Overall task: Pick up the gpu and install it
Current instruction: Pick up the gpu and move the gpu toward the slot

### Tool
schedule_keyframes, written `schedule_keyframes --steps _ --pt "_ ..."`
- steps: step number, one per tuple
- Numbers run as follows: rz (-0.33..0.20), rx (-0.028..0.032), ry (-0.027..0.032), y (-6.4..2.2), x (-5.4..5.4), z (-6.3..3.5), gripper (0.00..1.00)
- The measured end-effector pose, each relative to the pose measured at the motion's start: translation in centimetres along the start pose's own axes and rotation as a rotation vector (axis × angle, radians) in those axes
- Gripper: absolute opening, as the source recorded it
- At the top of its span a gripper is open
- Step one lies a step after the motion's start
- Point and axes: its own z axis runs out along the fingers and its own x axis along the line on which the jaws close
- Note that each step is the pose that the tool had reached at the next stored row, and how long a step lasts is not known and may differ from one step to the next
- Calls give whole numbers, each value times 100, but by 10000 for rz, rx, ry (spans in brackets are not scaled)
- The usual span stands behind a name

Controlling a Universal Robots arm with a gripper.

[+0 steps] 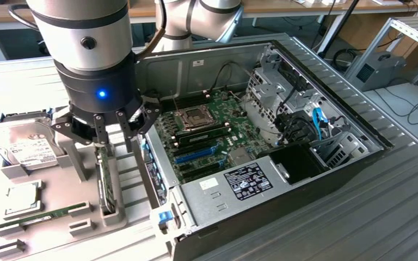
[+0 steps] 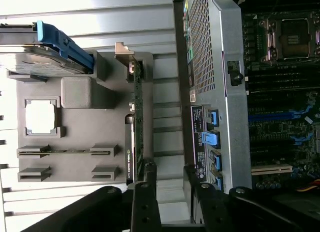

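Hovering left of centre in the exterior view, the black metal pincer [image 1: 115,136], jaws apart, hangs just above the thin green circuit-board gpu [image 1: 107,187], standing on edge in a matte grey moulded holder [image 1: 78,163].

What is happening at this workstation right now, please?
The robot arm's gripper hangs open just above the gpu, which stands on edge in a slot of the grey parts holder and is not yet gripped. The open computer case sits beside the holder, its motherboard exposed.
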Motion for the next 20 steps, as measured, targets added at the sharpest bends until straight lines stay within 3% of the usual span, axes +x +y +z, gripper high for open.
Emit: schedule_keyframes --steps 3,4,5,20 --pt "0 0 0 0 0 0 54" --pt "0 1 0 0 0 0 54" --pt "0 0 0 0 0 0 60" --pt "0 0 0 -7 52 78 60"
